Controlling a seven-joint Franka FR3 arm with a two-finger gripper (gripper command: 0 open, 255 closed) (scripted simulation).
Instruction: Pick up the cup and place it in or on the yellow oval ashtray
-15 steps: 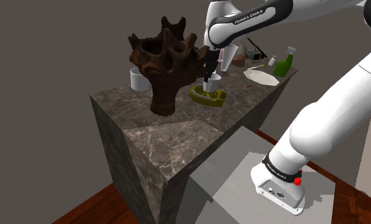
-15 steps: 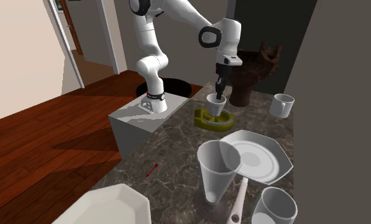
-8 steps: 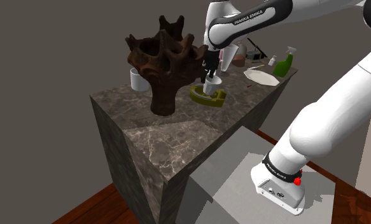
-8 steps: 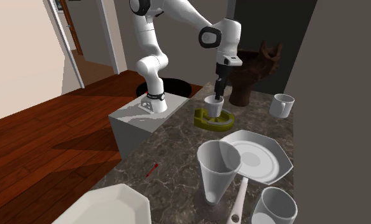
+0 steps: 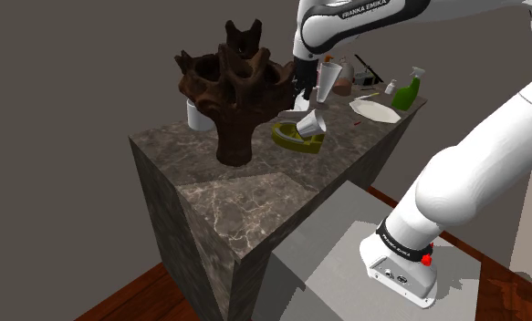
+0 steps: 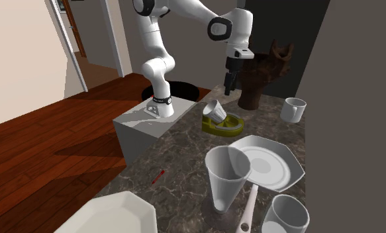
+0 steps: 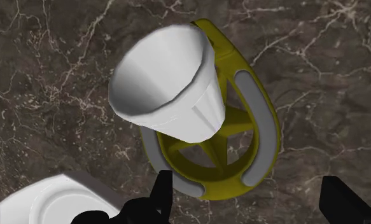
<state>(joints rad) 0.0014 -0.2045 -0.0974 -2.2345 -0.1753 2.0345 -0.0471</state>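
Black two-finger gripper [image 6: 228,87] has risen clear since a second ago, fingers apart and empty — yellow oval ashtray [image 7: 216,153] now carries the white tapered cup [image 7: 171,83], toppled sideways — placement looks done, only retreat left.

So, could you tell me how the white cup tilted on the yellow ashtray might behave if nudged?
Tilted across the rim of the ashtray, the cup would probably roll or slide off. Its tapered, smooth-looking wall suggests a curved roll and a slippery grip.
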